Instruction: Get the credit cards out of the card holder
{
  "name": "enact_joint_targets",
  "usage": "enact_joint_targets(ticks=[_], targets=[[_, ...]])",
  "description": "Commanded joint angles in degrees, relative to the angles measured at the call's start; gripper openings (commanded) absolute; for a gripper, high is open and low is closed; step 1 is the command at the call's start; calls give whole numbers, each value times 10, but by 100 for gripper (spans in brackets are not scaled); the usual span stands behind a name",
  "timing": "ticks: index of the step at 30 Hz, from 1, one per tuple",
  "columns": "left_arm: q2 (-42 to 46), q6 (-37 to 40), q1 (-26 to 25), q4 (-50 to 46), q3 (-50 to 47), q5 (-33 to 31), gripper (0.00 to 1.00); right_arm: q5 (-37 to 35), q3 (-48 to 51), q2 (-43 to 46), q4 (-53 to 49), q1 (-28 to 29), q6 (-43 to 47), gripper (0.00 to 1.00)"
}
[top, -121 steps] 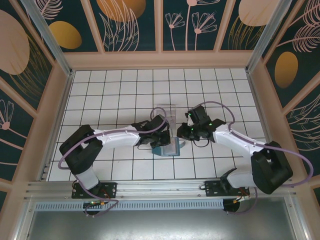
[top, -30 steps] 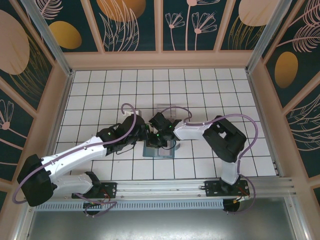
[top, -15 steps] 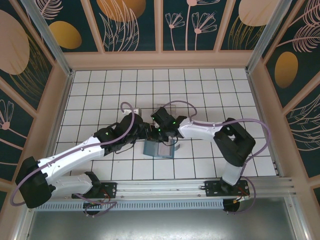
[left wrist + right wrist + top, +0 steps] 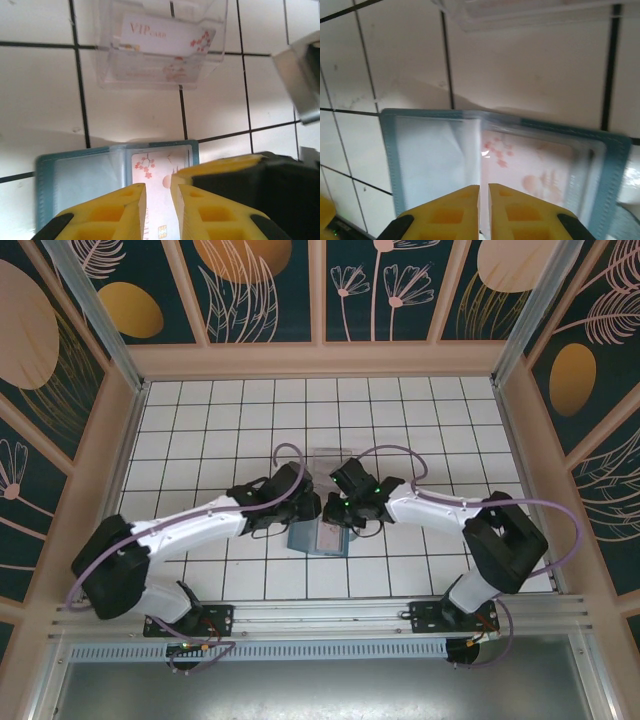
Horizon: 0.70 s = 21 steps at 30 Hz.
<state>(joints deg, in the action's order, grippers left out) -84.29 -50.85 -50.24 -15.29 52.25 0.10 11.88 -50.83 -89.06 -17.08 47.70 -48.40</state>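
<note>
The card holder (image 4: 305,539) lies open on the tiles, teal-edged with clear pockets (image 4: 75,172) (image 4: 430,160). One of the credit cards (image 4: 152,167), pale with pink blossoms, sits in its right pocket (image 4: 540,165). Another card (image 4: 165,36), printed VIP, lies in the clear tray. My left gripper (image 4: 308,512) hangs just over the pocketed card, its yellow jaws (image 4: 158,187) a narrow gap apart with nothing between them. My right gripper (image 4: 333,515) hovers at the holder's middle fold, jaws almost touching (image 4: 484,189). Whether they pinch a leaf is unclear.
The clear plastic tray (image 4: 330,462) stands one tile beyond the holder (image 4: 115,70). Both wrists crowd together over the holder, with the right gripper's black and yellow body (image 4: 250,175) right beside my left fingers. Wooden walls ring the tiled floor (image 4: 200,430).
Both arms have shifted: the left elbow drew in toward the centre and the right arm swung out to the right. Both grippers stay over the holder. The left jaws have parted slightly.
</note>
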Motion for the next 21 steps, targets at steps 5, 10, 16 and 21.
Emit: enact_joint_targets(ticks=[5, 10, 16, 21], targets=[[-67, 19, 3, 0, 27, 70, 25, -35, 48, 32, -28, 1, -28, 17], [-91, 26, 4, 1, 31, 83, 24, -34, 73, 36, -7, 2, -41, 22], [-102, 22, 10, 22, 24, 99, 23, -30, 86, 24, 16, 2, -43, 29], [-95, 16, 20, 38, 9, 103, 23, -30, 87, 13, 23, -1, -33, 29]])
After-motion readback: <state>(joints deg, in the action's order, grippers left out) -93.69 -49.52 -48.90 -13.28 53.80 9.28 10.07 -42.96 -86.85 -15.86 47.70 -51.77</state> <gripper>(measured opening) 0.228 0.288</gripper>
